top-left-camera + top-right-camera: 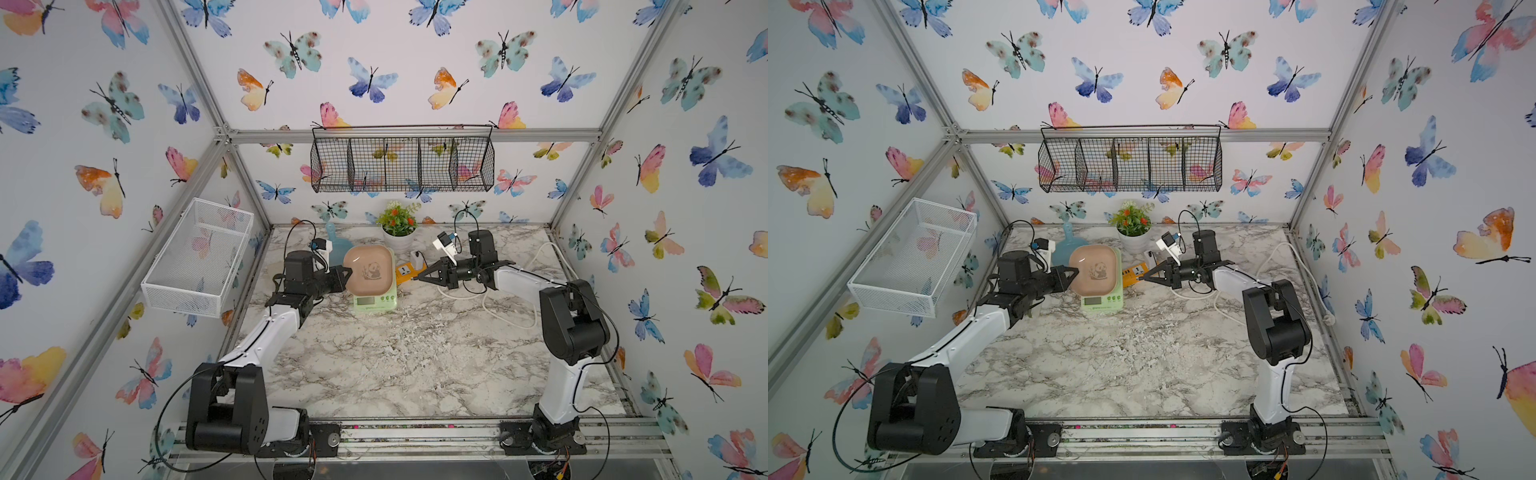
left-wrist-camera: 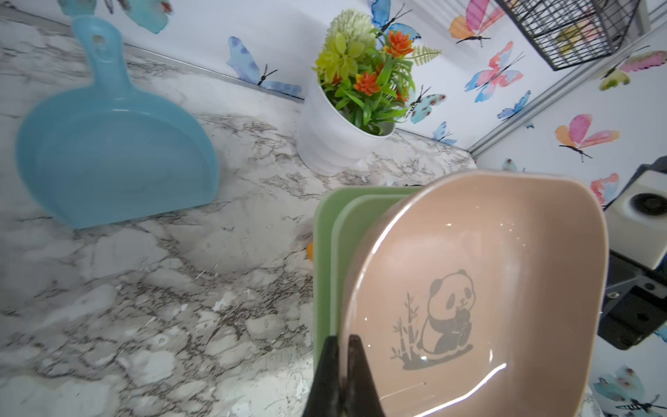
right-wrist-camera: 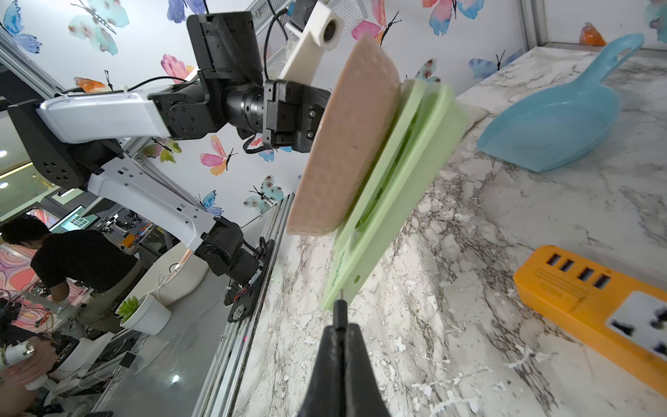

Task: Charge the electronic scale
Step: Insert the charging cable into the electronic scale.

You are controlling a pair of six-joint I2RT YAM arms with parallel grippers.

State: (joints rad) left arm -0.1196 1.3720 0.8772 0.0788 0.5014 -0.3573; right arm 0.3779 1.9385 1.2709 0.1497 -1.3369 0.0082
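On the tray (image 1: 362, 258) of the electronic scale (image 1: 374, 302) is a panda drawing (image 2: 444, 321). The left gripper (image 2: 343, 357) pinches the tray's rim. The right gripper (image 3: 341, 334) pinches a thin plug (image 3: 340, 311).

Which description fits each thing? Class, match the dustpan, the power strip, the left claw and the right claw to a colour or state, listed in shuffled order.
Things:
1. dustpan
2. power strip
3. left claw
4. right claw

Descriptions:
A. shut on a charging plug
B. orange
C. shut on the rim of the tray atop the electronic scale
D. pale blue

Pairs: 1-D, 2-B, 3-C, 4-A
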